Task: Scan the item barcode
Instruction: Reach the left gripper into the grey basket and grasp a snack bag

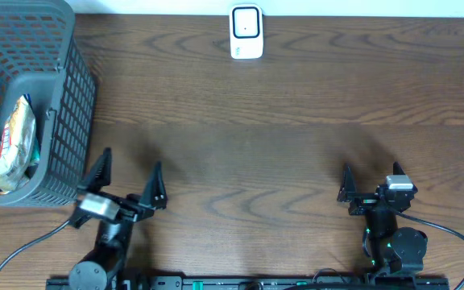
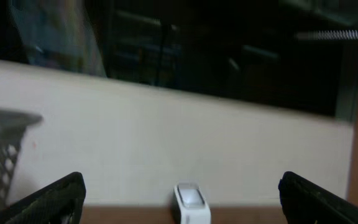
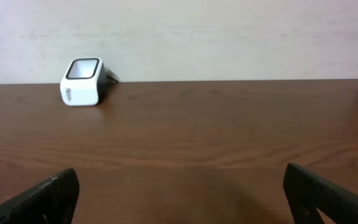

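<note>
One scanner (image 1: pixel 246 32), one basket (image 1: pixel 75 113), at least two packets (image 1: pixel 14 145) inside, and two pincers (image 1: pixel 131 161) (image 1: pixel 371 173).

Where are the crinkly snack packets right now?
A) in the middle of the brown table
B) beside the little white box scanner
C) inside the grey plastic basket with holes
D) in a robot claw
C: the crinkly snack packets lie inside the grey plastic mesh basket at the left edge of the brown wooden table, far from the small white box scanner.
</note>
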### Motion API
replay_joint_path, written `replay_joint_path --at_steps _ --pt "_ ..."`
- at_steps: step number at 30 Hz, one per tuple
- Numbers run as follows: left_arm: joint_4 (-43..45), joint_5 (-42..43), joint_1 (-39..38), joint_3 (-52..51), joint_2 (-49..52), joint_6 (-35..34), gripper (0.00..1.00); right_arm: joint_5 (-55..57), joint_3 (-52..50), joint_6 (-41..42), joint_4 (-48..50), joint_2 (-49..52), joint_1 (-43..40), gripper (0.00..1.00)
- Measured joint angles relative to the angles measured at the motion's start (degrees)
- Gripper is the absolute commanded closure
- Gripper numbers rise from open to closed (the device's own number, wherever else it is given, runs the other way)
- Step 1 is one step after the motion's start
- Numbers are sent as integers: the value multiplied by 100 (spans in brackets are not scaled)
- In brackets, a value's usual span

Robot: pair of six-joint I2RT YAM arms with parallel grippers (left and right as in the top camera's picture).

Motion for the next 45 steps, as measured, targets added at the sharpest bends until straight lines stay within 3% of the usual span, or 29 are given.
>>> replay_joint_path --at_steps 5,12,18,21,26,29,37,42,45 --pt "-33 -767 0 1126 334 -42 3 -2 0 0 0 0 0 1" --pt "-1029 -1917 0 3877 2653 1086 2 -2 0 0 2 2 0 1" --pt "-3289 -3261 66 6472 4951 2310 2 0 0 -2 0 0 0 1" --pt "-4658 -3783 479 7862 6210 2802 2 0 0 0 0 0 0 1" --pt "-7130 -3987 1971 9704 7888 2479 2 -2 0 0 -2 0 0 1" --pt "-7451 -3620 2643 9967 8334 2293 2 -2 0 0 -2 0 0 1" --pt "-8452 -3279 2907 9995 8942 2249 2 -2 0 0 0 0 0 1" --pt "-9315 -2940 3117 10037 9527 2868 2 -2 0 0 -2 0 0 1" --pt "-9385 -2769 3200 9991 10096 3126 2 -2 0 0 -2 0 0 1"
